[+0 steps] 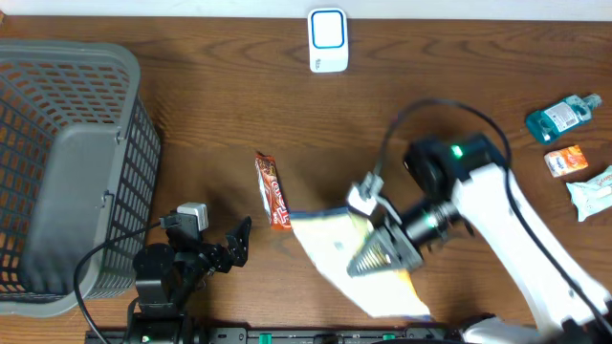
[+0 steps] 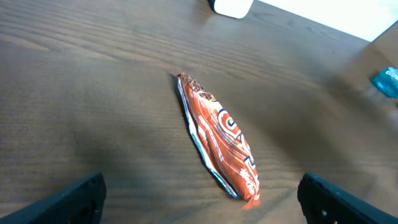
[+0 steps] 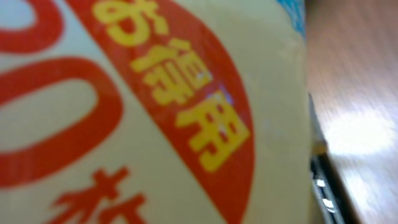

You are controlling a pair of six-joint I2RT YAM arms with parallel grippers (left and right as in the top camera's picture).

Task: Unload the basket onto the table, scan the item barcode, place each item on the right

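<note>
My right gripper point(image 1: 359, 264) is shut on the item, a flat cream package point(image 1: 335, 250) with a blue-and-yellow edge, held well above the table's front middle. Seen from the right wrist, the package point(image 3: 155, 112) fills the picture with red and yellow printed characters, and only a sliver of one finger point(image 3: 321, 186) shows past its edge. No barcode shows in any view. The white scanner point(image 1: 327, 40) with a blue-framed window stands at the table's far edge. My left gripper point(image 1: 240, 241) point(image 2: 202, 202) is open and empty at the front left.
An orange-red snack bar point(image 1: 273, 191) point(image 2: 219, 137) lies just beyond my left fingers. A grey mesh basket point(image 1: 57, 172) fills the left side. At the right edge lie a blue bottle point(image 1: 562, 115), a small orange box point(image 1: 566, 161) and a white packet point(image 1: 593, 191).
</note>
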